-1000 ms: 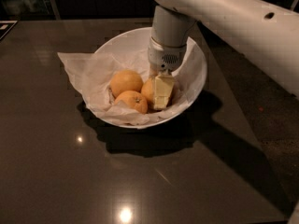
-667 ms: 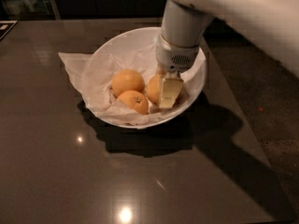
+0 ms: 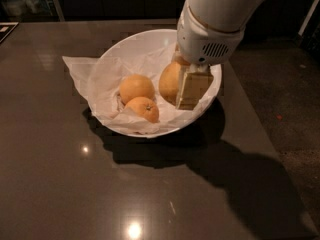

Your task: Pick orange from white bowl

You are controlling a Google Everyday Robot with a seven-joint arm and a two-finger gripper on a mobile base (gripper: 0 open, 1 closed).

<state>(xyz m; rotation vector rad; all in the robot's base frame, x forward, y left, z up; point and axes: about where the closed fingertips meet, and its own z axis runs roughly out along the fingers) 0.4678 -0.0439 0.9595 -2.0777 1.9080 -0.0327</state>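
Observation:
The white bowl (image 3: 131, 40), lined with crumpled white paper (image 3: 82, 70), sits on the dark table. The orange (image 3: 169, 80), the largest fruit, is at the bowl's right side, held against the pale front finger (image 3: 192, 88) of my gripper (image 3: 177, 93). The gripper reaches down into the bowl from the upper right and is shut on the orange; its far finger is hidden behind the fruit. The orange looks slightly raised off the paper.
Two smaller oranges lie in the bowl's left half: a plain round one (image 3: 136, 87) and one with a dark stem dot (image 3: 143, 109). The dark glossy table (image 3: 100, 184) surrounds the bowl. The white arm (image 3: 215, 19) overhangs the bowl's right rim.
The gripper has risen and shifted slightly right with the orange in it. The orange has pulled away from the two smaller fruits, which stay put.

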